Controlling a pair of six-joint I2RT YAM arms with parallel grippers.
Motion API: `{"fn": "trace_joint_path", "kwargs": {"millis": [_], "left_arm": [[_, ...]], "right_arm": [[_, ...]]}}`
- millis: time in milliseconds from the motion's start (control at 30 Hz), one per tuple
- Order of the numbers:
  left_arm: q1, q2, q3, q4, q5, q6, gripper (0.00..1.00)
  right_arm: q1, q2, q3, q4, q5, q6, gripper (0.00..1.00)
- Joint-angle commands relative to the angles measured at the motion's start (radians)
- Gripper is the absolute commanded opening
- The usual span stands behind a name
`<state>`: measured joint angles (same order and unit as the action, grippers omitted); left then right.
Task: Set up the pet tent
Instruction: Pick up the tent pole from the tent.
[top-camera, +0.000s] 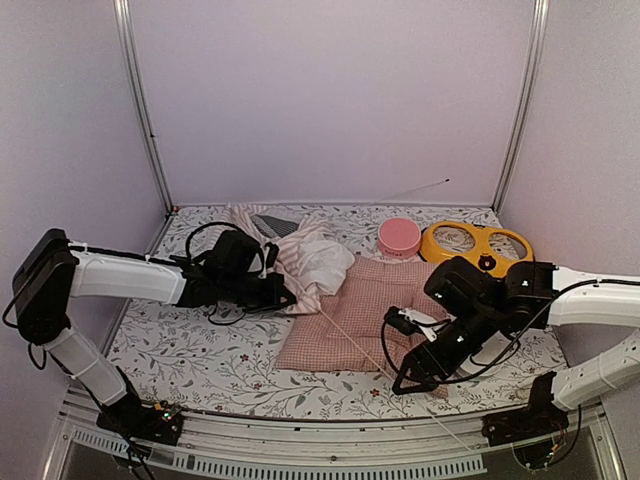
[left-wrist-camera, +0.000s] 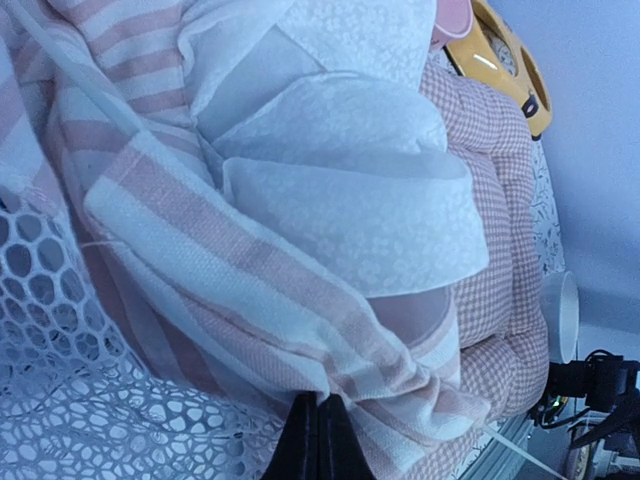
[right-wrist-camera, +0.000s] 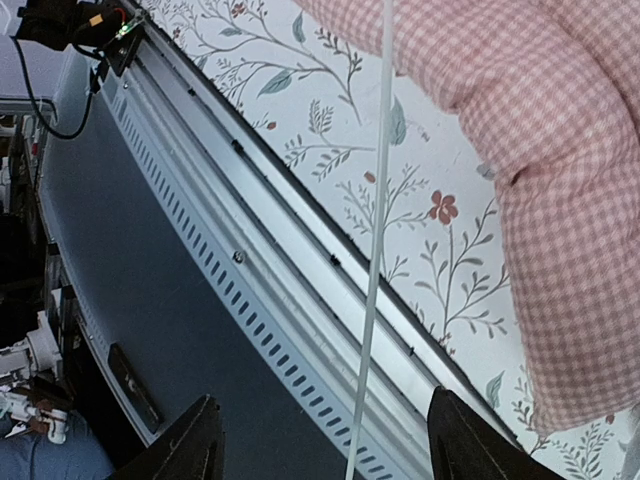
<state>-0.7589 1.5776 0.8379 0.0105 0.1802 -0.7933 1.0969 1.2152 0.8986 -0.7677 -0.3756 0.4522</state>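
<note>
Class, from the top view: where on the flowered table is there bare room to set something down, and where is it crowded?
Bare cloth front-left, bordered by the left arm, the checked cushion and the near rail. Crowded at the back and right: pet tent, pink bowl, yellow feeder, right arm.

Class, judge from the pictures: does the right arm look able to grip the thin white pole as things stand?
Probably yes: the thin white pole runs between the right arm's open jaws, and nothing blocks them.
</note>
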Motion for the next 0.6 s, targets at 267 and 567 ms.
{"fn": "trace_joint_path", "kwargs": {"millis": [267,567], "left_arm": [[0.013,0.018,0.024,0.005,0.018,0.019,0.0],[0.014,0.025,0.027,0.011,0.026,0.016,0.0]], "right_arm": [[0.008,-0.148,-0.105,-0.226,-0.253,-0.019,0.67],[0.027,-0.202,-0.18,-0.232,-0.331,0.015,0.59]]}}
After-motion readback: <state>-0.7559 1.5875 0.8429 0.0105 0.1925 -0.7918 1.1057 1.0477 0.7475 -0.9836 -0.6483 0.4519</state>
